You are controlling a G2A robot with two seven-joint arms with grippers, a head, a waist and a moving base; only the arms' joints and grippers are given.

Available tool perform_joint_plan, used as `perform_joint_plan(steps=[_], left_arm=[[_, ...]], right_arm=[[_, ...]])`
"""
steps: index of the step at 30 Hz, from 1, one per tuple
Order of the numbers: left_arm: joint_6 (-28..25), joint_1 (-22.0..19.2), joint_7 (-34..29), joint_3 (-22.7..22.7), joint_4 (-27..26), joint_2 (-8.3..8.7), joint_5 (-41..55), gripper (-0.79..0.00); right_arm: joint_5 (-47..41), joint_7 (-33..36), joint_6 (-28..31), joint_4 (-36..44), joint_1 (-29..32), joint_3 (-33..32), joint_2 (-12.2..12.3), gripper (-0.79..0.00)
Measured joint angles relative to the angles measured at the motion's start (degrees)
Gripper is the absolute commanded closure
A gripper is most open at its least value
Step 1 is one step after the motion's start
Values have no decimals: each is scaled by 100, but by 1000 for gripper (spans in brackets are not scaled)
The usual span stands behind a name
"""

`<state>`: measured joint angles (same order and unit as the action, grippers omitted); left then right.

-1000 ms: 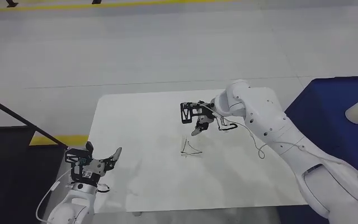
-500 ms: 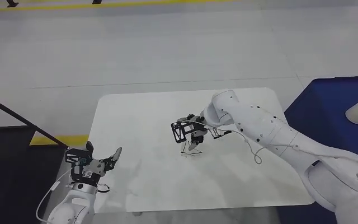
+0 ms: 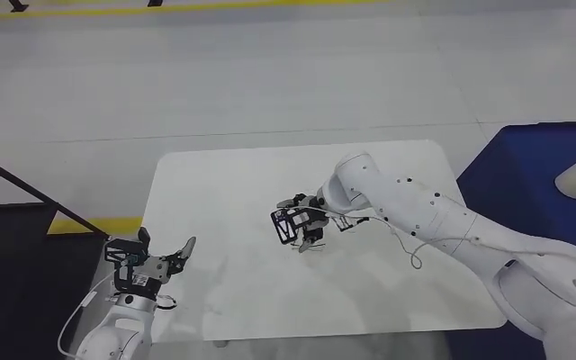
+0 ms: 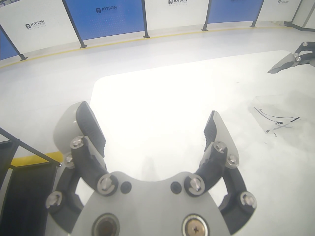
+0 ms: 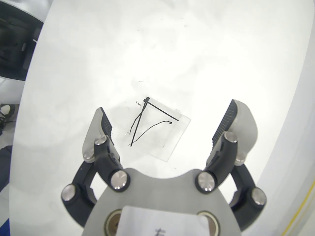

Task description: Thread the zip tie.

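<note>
Black plastic straps lie on a clear plastic sheet (image 5: 172, 143) about the middle of the white table (image 3: 225, 180). This is the zip tie (image 5: 163, 110), flat and loose, with a thinner strap (image 5: 147, 130) curving beside it. The straps meet near one head, and we cannot tell whether any tail passes through it. We see the right gripper (image 5: 167, 106) poised directly above the sheet, fingers spread wide and holding nothing. We see the left gripper (image 4: 147, 109) by the table's near left corner, well apart from the sheet, also spread and empty. We judge the task to be at its very start: nothing is grasped yet. What remains, in our view, is picking the tie up, steadying its head, feeding the tail through and pulling it.
</note>
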<state>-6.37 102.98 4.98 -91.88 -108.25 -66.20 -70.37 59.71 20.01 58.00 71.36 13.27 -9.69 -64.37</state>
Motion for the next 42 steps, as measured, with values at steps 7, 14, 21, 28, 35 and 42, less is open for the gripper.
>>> perform_joint_plan(steps=[7,14,21,28,35,42], left_arm=[[0,0,0,0,0,0,0,-785],[0,0,0,0,0,0,0,-785],[0,0,0,0,0,0,0,-785],[0,0,0,0,0,0,0,-785],[0,0,0,0,0,0,0,-785],[0,0,0,0,0,0,0,-785]], right_arm=[[1038,-352,0,751,34,-5,448,-785],[2897,-2488,0,911,-13,-5,952,-785],[3937,-4448,0,-92,-80,-5,945,-486],[4214,-4944,0,-861,-145,-5,357,-357],[4444,-4949,0,-1179,-133,-5,72,-348],[4442,-4949,0,-1177,-133,-5,73,-348]])
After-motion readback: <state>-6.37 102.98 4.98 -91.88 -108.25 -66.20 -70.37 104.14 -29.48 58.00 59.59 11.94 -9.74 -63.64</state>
